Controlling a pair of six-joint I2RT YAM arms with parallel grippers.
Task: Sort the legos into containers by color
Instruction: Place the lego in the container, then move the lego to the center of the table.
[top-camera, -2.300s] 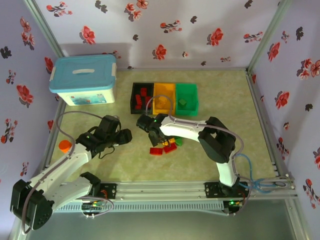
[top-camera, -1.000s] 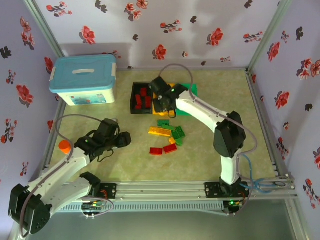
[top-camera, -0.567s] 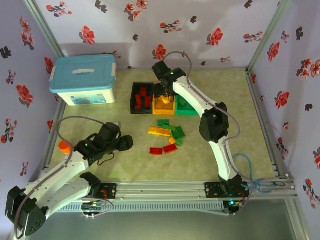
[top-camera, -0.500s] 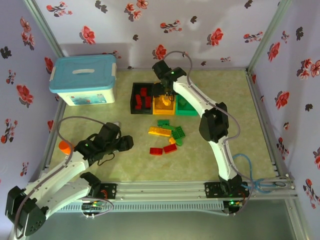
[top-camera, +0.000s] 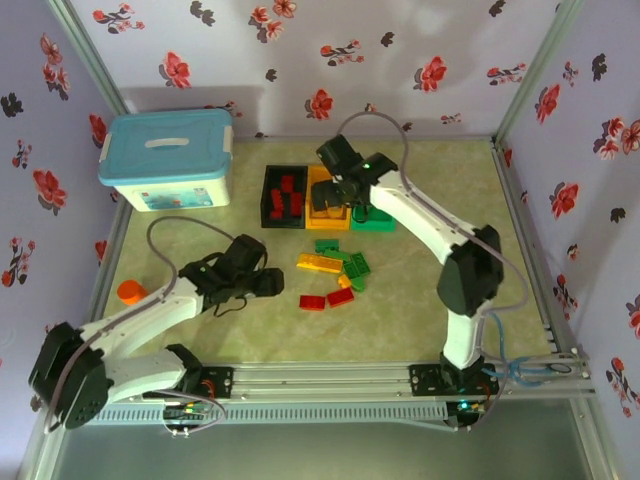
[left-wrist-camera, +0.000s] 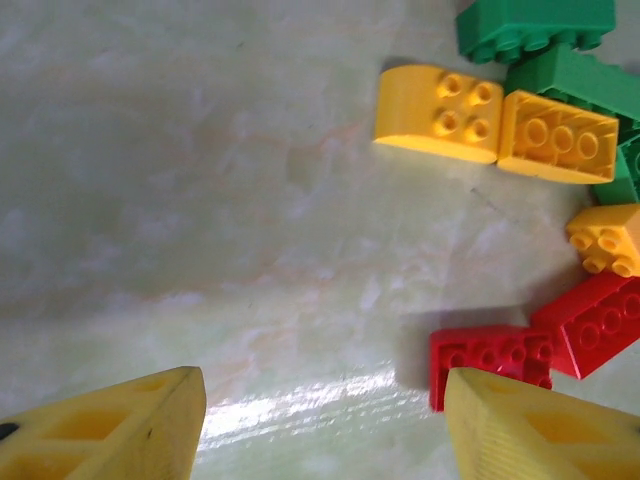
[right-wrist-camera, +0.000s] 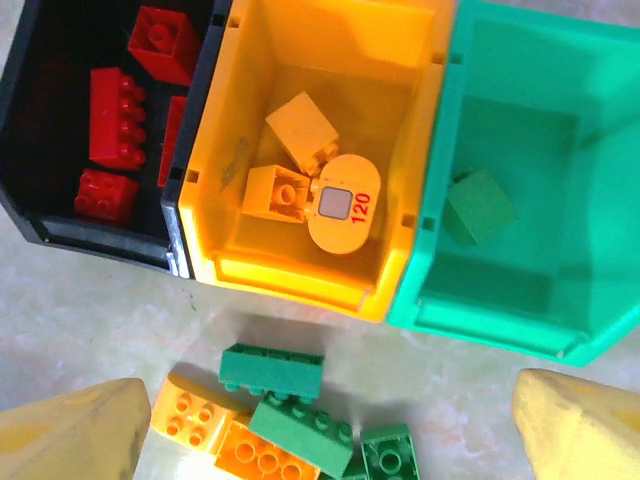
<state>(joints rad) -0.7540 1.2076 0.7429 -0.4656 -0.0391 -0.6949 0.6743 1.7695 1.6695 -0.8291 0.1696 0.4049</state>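
Seemingly empty; right gripper (right-wrist-camera: 330, 440) (near containers (right-wrist-camera: 290, 278))

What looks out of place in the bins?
Nothing missorted. One oddity: in the orange-yellow bin, a rounded yellow piece carries a sticker reading 120, unlike the plain bricks beside it.

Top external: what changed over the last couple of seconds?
The right tool went from the loose legos up to the orange-yellow bin, opened over it, and now stands empty. The left tool swung right toward the loose legos, open, holding nothing. The black bin, green bin, storage box and the remaining loose legos stayed put.
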